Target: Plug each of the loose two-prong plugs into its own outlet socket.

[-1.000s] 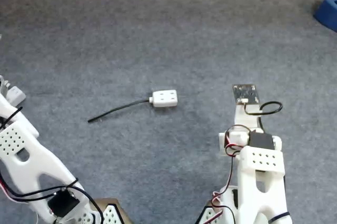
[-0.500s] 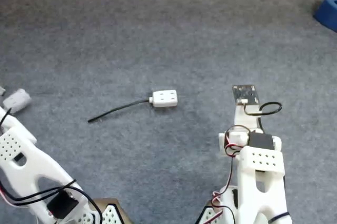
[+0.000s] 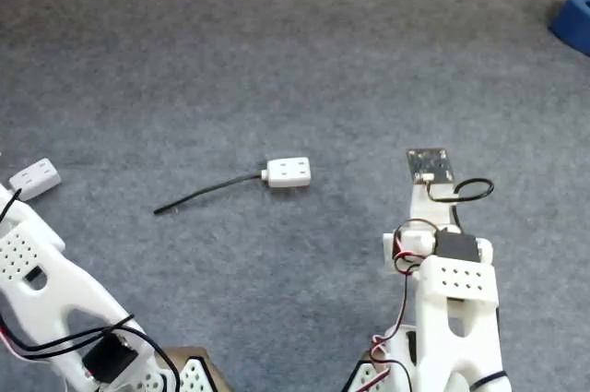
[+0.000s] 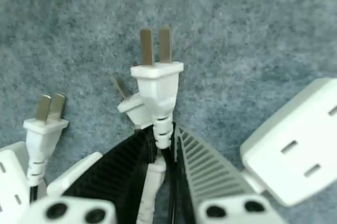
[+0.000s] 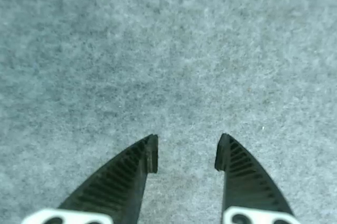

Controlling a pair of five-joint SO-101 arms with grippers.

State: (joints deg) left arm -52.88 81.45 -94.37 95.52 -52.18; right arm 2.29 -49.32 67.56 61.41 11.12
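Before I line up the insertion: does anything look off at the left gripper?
Yes. The left gripper pinches its plug low, at the cord neck rather than the body, and a second plug lies tilted close behind it; they could snag.

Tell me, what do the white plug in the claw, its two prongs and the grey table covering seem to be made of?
Plug: probably moulded white plastic, smooth with a slight sheen, and a ribbed collar where the cord leaves.
Prongs: flat metal, brassy with a dull shine.
Table covering: seemingly a short, fuzzy fabric such as felt or carpet. Speckled matte fibres show, but the exact kind is unclear.
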